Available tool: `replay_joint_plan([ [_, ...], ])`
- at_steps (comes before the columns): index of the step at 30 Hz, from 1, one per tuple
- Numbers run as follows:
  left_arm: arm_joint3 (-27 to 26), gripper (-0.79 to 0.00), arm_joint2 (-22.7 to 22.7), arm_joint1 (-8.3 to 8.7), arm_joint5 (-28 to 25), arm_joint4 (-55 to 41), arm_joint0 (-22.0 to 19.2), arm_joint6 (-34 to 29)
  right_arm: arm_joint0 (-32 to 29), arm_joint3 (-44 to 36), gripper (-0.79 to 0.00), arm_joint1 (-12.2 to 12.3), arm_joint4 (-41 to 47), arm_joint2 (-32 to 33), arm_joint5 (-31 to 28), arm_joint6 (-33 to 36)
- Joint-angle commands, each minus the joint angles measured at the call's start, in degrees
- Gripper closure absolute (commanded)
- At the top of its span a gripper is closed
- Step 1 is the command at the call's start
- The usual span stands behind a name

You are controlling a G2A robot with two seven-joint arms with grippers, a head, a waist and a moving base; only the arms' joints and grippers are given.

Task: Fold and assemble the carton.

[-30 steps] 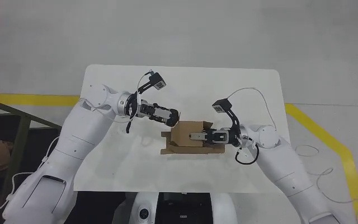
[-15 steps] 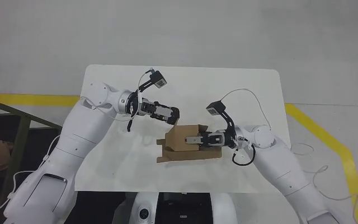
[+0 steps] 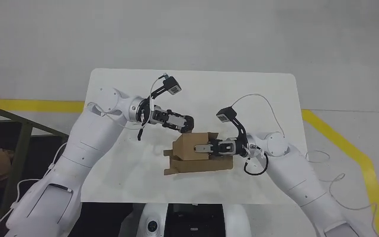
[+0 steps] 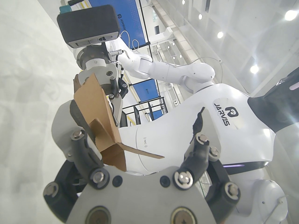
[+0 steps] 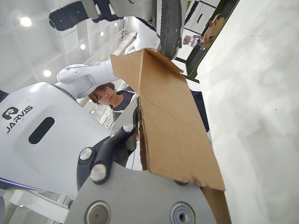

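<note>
My right claw [image 3: 206, 146] was closed on one wall of the carton [image 3: 195, 155], the board pinched between its fingers, and that wall hid the far finger from my right wrist view. My left claw [image 3: 185, 123] hung spread wide and held nothing, just past the carton's far upper corner. One pad [image 5: 171, 22] sat right beside that corner; whether it touched, I could not tell. The carton stood half formed over the near middle of the table [image 3: 118, 166], between my two arms, with loose flaps [image 3: 170, 161] jutting toward my left side. Whether its base rested fully on the top, I could not tell either. A thin white cable [image 3: 266, 98] looped off my right arm above the table, and the boxy black camera [image 4: 87, 25] on that wrist stood out past the carton's far right corner. The cardboard was plain brown and corrugated, its cut edge [image 5: 141, 136] fluted and one low corner ragged. The table was smooth matte white, my pads black and rough-grained, and my claw plates dull grey metal with round screw heads.
</note>
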Motion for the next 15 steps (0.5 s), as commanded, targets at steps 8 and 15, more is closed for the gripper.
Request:
replay_joint_plan([
  [8,0.44,-0.785,-1.85,0.27,-1.71,3.11,0.33,3.0,-0.11,1.81,0.0,0.4,0.11,1.7,-1.35,-1.35],
  [15,-2.23,-0.785,-4.31,1.01,-1.15,5.27,1.86,3.64,-0.55,3.1,0.0,0.91,-0.82,4.23,-2.49,-2.65],
])
